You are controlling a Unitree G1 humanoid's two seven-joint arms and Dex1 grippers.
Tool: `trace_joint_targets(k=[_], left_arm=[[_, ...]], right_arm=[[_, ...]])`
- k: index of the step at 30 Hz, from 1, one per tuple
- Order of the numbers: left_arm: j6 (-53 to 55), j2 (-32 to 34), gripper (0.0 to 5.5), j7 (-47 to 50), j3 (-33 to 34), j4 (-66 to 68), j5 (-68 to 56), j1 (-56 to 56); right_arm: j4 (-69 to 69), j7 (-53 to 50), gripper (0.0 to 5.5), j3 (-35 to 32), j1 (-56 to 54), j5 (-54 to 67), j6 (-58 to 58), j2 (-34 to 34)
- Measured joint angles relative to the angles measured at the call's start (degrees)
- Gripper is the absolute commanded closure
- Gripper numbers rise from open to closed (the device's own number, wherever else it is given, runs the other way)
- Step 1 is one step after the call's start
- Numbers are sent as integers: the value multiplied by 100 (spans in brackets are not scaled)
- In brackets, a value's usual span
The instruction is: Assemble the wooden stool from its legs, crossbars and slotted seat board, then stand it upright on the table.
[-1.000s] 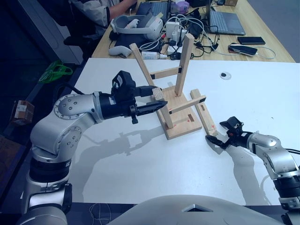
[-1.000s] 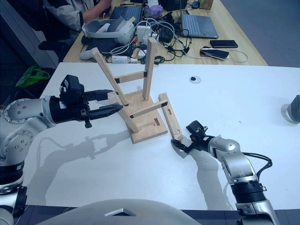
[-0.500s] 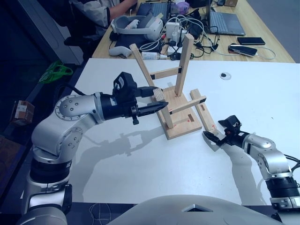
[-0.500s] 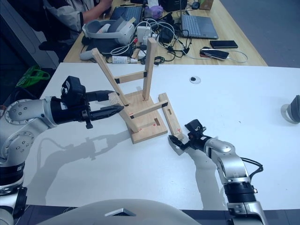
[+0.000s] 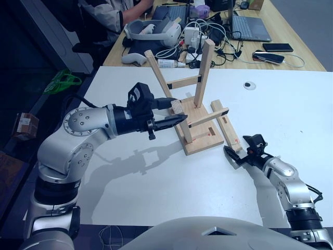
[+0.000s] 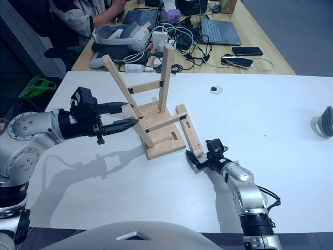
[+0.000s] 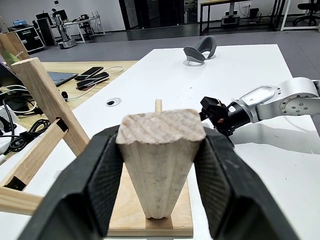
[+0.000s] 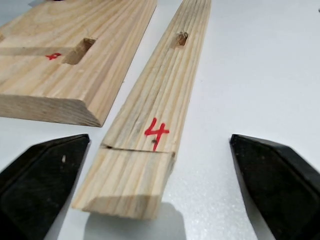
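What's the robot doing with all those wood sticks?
It is building a stool. The seat board lies flat on the white table with legs and crossbars sticking up from it. The left gripper is clamped on the end of one leg. The right gripper is open, its fingers either side of a loose leg lying beside the board.

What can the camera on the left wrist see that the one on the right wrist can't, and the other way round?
Left wrist view, not the right: the left claw clamped on the end of a wooden leg, an upright leg with its crossbar, and the right claw farther off.
Right wrist view, not the left: the red 4 on a loose leg lying flat between open fingers.
Both: the seat board and the white table.
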Motion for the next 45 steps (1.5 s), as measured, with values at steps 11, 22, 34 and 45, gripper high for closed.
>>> trace_joint_targets(k=[11,22,34,45], left_arm=[[1,-2,320,87,-15,-63,-1,49],[-3,-7,320,161,-53,-89,1,59],[-60,-7,320,136,-75,-86,15,85],[-186,-13,320,113,-134,-74,75,106]], right_arm=[[83,99,26,73,290,-37,-496,120],[96,231,26,46,281,-26,-495,95],[191,6,26,59,354,-53,-724,331],[403,56,26,75,234,-87,-877,330]])
